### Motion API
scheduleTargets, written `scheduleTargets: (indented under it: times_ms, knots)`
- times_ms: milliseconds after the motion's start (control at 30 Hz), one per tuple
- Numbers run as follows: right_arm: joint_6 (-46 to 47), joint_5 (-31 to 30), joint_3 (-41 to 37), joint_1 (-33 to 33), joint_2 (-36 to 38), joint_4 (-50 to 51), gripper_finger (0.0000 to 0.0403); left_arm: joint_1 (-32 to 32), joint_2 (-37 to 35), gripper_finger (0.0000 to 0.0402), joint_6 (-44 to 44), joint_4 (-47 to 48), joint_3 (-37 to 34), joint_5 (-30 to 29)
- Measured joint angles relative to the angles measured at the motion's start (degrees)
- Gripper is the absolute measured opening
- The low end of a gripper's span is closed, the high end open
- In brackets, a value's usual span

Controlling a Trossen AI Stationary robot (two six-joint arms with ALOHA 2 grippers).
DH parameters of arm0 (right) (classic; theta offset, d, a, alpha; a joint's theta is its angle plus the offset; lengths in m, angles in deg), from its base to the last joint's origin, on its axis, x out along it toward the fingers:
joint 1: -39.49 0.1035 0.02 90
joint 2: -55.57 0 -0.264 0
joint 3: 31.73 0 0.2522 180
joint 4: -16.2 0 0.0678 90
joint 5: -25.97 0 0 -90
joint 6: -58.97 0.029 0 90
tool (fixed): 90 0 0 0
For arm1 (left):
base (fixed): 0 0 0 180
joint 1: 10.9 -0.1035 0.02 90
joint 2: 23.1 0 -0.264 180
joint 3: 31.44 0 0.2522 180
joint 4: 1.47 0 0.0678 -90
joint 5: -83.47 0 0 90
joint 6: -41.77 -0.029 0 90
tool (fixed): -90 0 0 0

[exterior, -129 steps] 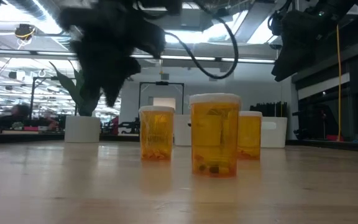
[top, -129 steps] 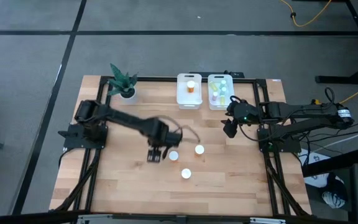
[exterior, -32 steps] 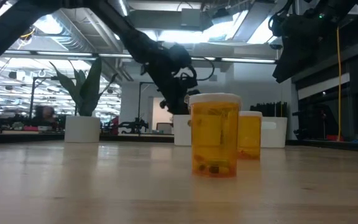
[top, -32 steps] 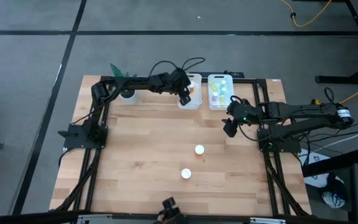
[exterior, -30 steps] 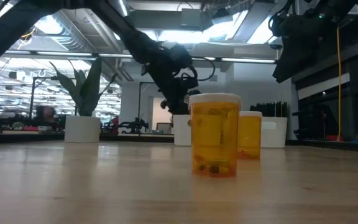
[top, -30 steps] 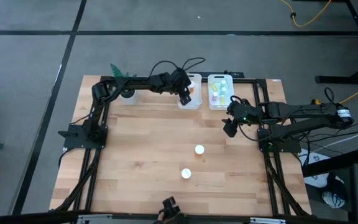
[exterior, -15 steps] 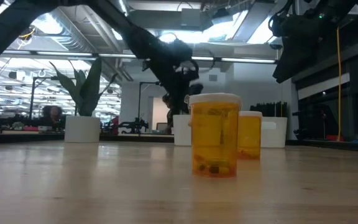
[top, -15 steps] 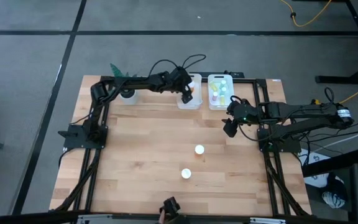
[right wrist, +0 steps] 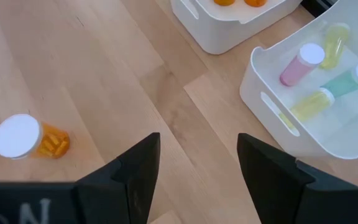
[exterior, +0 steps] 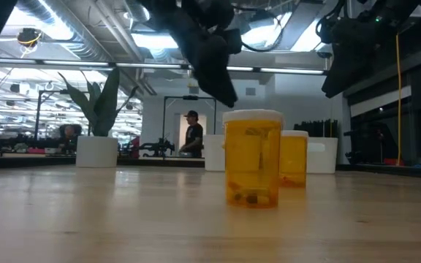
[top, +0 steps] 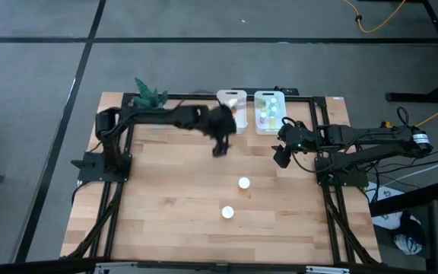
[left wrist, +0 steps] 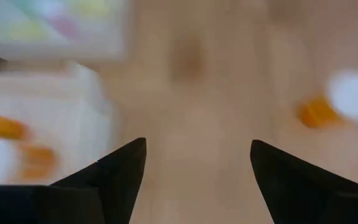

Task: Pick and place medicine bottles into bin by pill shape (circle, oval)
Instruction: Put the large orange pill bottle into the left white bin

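The left gripper (top: pixel 219 144) hangs over the table (top: pixel 150 221) just in front of the left bin (top: pixel 222 122), its fingers (left wrist: pixel 114 177) spread wide with nothing between them. Two orange bottles (right wrist: pixel 225 2) lie in that bin off to one side of the fingers. Ahead of them, well apart, stand two more orange bottles (top: pixel 243 183) (top: pixel 227 212). The right gripper (top: pixel 281 158) waits beside the right bin (right wrist: pixel 272 106) of pastel bottles (right wrist: pixel 301 62), fingers (right wrist: pixel 138 168) wide and empty.

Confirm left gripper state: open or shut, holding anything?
Open and empty. The left gripper shows its fingers spread in the left wrist view, with only bare table between them, no bottle.
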Motion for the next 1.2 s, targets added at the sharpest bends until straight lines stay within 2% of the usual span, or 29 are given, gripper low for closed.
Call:
scheduleTargets:
  times_ms: [167,500,667,867,1200]
  knots:
    - [0.00,-0.02,0.02,0.00,0.00,0.01,0.0216,7.92,0.36,0.0278,3.57,9.42,-0.04,-0.15]
    - [0.00,0.04,0.02,0.00,0.00,0.46,0.0216,24.00,0.59,0.0278,16.09,14.10,-0.17,-1.03]
    - [1.02,0.03,0.02,0.00,0.00,0.43,0.0216,30.52,1.62,0.0278,22.17,8.20,-3.26,-5.13]
    - [3.37,0.02,0.02,0.00,0.03,0.36,0.0216,34.96,4.15,0.0278,29.00,0.50,-5.94,-8.66]
    - [3.34,0.02,0.02,0.02,0.02,0.03,0.0216,35.78,8.35,0.0278,28.44,-7.11,-6.14,-11.27]
